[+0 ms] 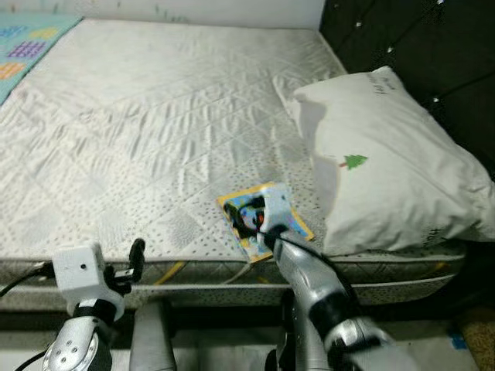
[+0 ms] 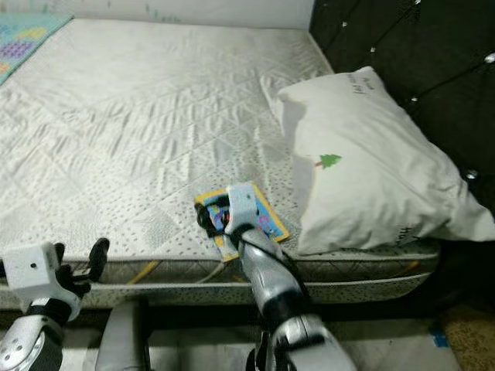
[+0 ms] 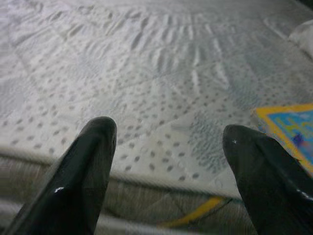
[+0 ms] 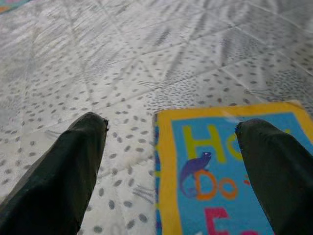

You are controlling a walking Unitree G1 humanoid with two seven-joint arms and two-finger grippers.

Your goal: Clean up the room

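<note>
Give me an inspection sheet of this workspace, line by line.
Surface: bare quilted mattress, wrinkled, dotted pattern.
Job's things: book with yellow border and blue cover lies flat near the mattress's front edge, beside the pillow.
Clutter: pillow, white with a small green tree, at the headboard end; patterned mat at the far left corner.
Grippers: right gripper open, over the book's corner; left gripper open, at the mattress's front edge, left of the book.
Cables: black cable at the left wrist.
Surroundings: dark tufted headboard on the right; white wall beyond.
</note>
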